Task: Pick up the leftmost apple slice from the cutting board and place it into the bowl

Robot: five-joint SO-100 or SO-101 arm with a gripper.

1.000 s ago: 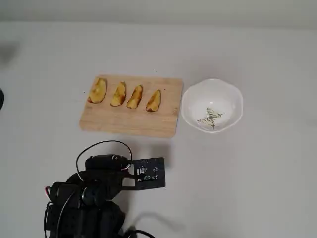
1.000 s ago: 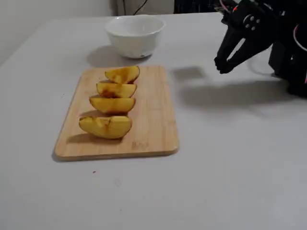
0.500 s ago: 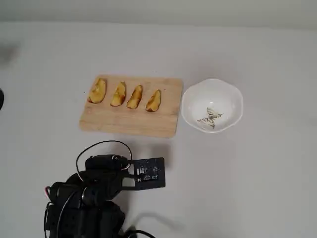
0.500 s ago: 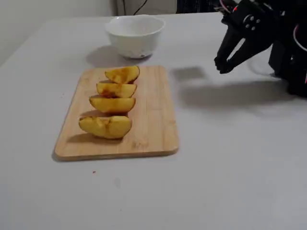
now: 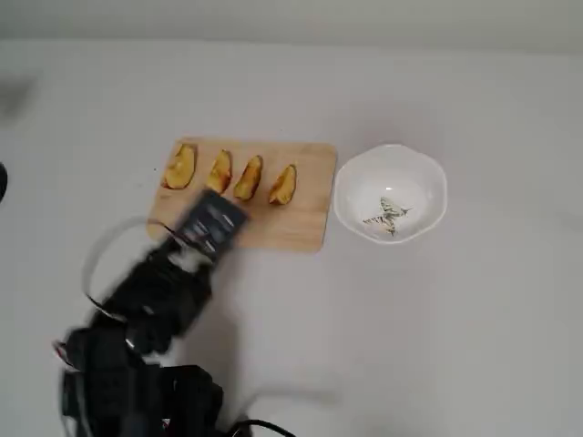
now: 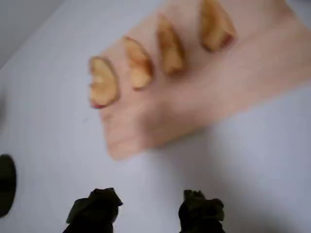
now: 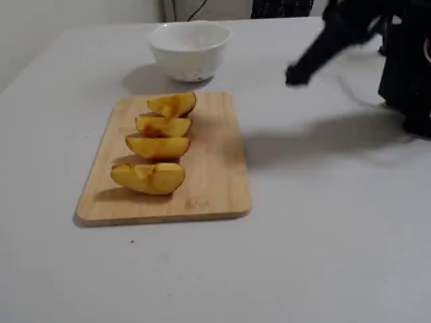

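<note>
The apple slice (image 5: 179, 167) is the broadest wedge and lies at the left end of a row on the cutting board (image 5: 291, 223). It shows in the wrist view (image 6: 103, 83) and nearest the camera in the fixed view (image 7: 148, 178). Three slimmer slices (image 5: 248, 177) lie beside it. The white bowl (image 5: 351, 182) stands right of the board and is empty; it also shows in the fixed view (image 7: 188, 64). My gripper (image 6: 147, 213) is open and empty, its two dark fingertips apart. It hovers near the board's near edge (image 5: 209, 228), blurred in the fixed view (image 7: 296, 74).
The black arm and its base (image 5: 137, 391) fill the lower left of the overhead view, with a cable loop (image 5: 91, 264) beside them. A dark object (image 6: 5, 184) sits at the wrist view's left edge. The table (image 5: 437, 346) is plain white.
</note>
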